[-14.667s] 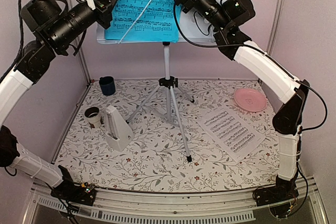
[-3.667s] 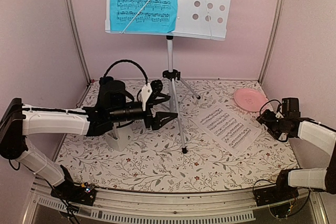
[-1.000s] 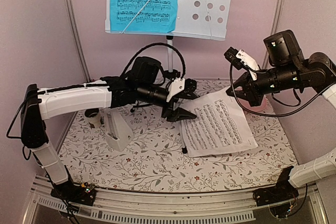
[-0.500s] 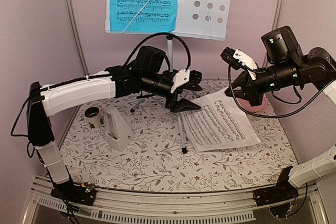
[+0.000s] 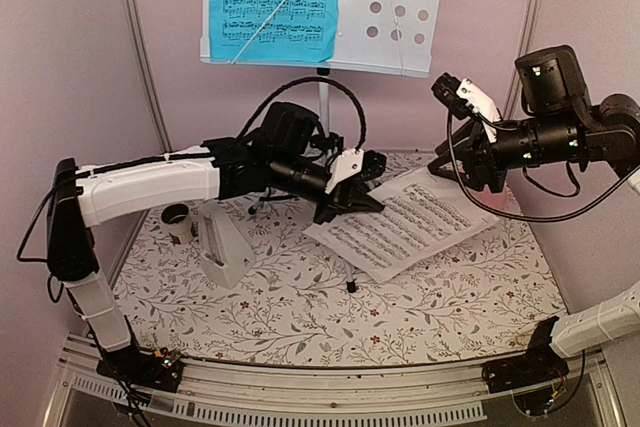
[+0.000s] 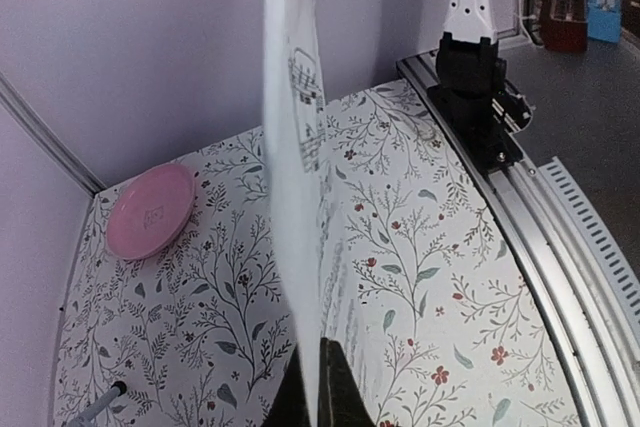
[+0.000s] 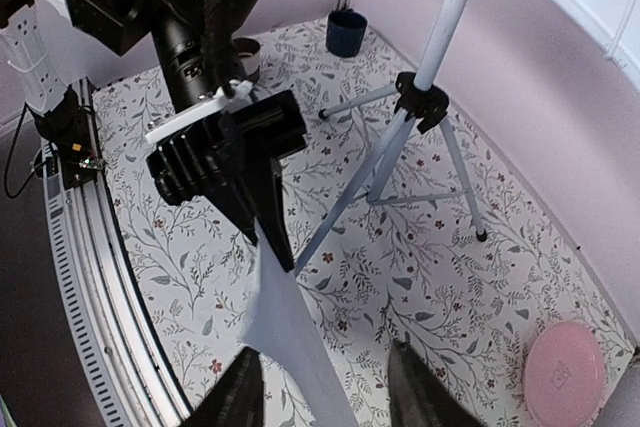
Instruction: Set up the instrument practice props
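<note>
On the music stand (image 5: pixel 390 17) sits the blue sheet (image 5: pixel 270 2); left tool (image 5: pixel 350 207) pinches the unplaced white sheet (image 5: pixel 400 227) aloft, right tool (image 5: pixel 447 162) spread

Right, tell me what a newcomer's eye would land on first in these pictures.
The white music sheet hangs in mid-air over the middle of the table, pinched at its left edge by the left gripper. The right gripper stands open, with the sheet's other end between its fingers. Behind them, the bright blue sheet sits high on the perforated music stand.
</note>
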You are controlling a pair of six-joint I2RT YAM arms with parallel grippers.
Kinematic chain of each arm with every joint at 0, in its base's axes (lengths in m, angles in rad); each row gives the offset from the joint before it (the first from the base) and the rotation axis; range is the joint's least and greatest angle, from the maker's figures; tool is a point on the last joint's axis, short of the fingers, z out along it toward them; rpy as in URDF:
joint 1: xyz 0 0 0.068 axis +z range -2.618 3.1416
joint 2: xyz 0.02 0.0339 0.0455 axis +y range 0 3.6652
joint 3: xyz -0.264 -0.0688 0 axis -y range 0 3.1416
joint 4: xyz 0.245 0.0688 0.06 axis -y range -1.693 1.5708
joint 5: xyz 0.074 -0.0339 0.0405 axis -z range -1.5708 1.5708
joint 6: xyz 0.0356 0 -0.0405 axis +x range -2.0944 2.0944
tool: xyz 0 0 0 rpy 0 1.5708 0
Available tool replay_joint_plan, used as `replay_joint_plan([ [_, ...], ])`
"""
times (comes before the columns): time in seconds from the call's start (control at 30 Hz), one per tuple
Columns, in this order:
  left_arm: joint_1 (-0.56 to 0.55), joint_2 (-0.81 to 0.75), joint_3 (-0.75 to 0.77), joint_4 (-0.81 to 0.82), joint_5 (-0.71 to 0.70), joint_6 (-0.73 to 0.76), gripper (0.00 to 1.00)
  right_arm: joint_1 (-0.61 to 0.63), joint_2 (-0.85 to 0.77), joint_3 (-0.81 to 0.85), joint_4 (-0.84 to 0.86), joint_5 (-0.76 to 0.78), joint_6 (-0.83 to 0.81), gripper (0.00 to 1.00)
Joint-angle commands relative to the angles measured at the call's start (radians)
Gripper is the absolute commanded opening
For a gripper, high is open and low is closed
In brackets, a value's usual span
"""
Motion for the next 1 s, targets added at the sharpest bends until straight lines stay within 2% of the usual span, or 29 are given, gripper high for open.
replay_joint_plan([
  [0.0,0.006,-0.156,-0.126,0.224,-0.041,-0.122,0.00,0.006,-0.139,-0.077,0.295,0.068,0.048,0.58],
  [0.07,0.019,-0.204,-0.165,0.272,-0.041,-0.163,0.00,-0.006,-0.179,-0.116,0.441,0.120,0.086,0.67],
  [0.17,0.031,-0.276,-0.212,0.334,-0.077,-0.230,0.00,-0.078,-0.174,-0.112,0.556,0.154,0.129,0.69],
  [0.3,0.057,-0.372,-0.232,0.390,-0.123,-0.310,0.00,-0.214,-0.096,-0.074,0.661,0.036,0.209,0.70],
  [0.43,0.094,-0.417,-0.167,0.403,-0.229,-0.412,0.00,-0.306,0.002,-0.013,0.742,-0.059,0.284,0.71],
  [0.5,0.117,-0.410,-0.091,0.369,-0.293,-0.484,0.00,-0.322,0.061,0.009,0.790,-0.094,0.312,0.71],
  [0.67,0.149,-0.409,0.057,0.316,-0.414,-0.570,0.00,-0.331,0.184,0.117,0.824,-0.069,0.322,0.71],
  [0.87,0.164,-0.459,0.051,0.412,-0.580,-0.647,0.00,-0.331,0.293,0.217,0.880,-0.071,0.334,0.69],
  [0.97,0.167,-0.449,0.084,0.403,-0.656,-0.654,0.00,-0.331,0.347,0.270,0.888,-0.077,0.341,0.66],
])
